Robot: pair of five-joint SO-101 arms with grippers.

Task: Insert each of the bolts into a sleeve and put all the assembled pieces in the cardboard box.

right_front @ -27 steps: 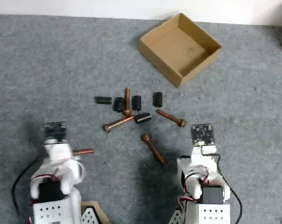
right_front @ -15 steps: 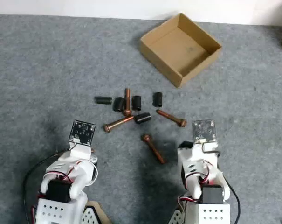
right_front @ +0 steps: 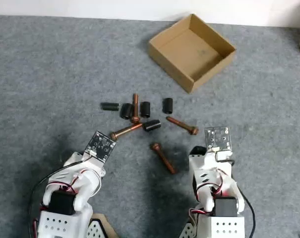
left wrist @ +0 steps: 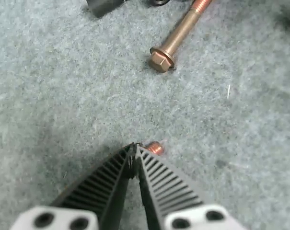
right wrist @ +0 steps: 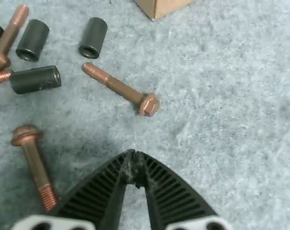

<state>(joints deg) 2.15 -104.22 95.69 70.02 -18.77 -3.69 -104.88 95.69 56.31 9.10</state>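
Copper bolts lie mid-table: one (right_front: 135, 108) pointing away, one (right_front: 126, 131) slanted, one (right_front: 182, 125) and one (right_front: 162, 157). Several black sleeves (right_front: 145, 109) lie among them. The open cardboard box (right_front: 192, 49) stands at the back right. My left gripper (left wrist: 135, 149) is shut low over the carpet, short of a bolt's hex head (left wrist: 161, 60). Another bolt's copper end (left wrist: 155, 148) peeks out beside the fingertips, the rest hidden beneath them. My right gripper (right wrist: 135, 158) is shut, just short of a bolt (right wrist: 121, 90), with another bolt (right wrist: 34, 165) beside it.
Grey carpet covers the table. A box corner (right wrist: 159, 7) shows beyond two upright-looking sleeves (right wrist: 92, 37). A sleeve (right wrist: 35, 79) lies on its side. Bare carpet lies on both outer sides of the arms.
My left arm has swung right toward the pile and now covers the bolt that lay beside it. The right arm has barely moved.
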